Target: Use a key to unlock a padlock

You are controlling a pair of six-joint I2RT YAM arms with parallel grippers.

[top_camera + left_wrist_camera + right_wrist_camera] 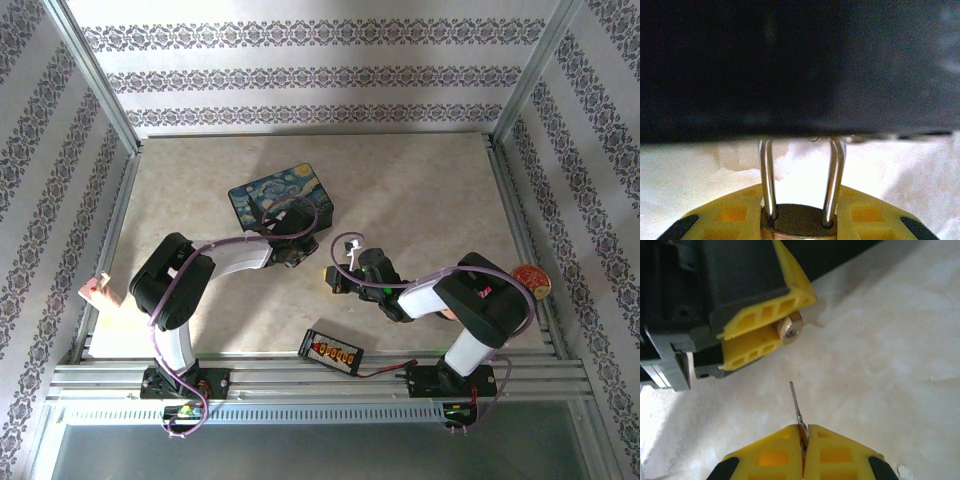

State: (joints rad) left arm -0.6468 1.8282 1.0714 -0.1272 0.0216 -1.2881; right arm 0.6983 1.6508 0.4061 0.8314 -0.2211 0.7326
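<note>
Beige mottled table [420, 190] w/ metal frame, patterned striped wallpaper walls [300, 60].

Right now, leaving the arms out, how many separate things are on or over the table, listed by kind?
padlock: 1
key: 1
dark blue painted box: 1
round gold-red tin: 1
black strip with orange plugs: 1
pale pink piece at the left edge: 1
pink and peach thing partly hidden by the right arm: 1
Total: 7
</note>
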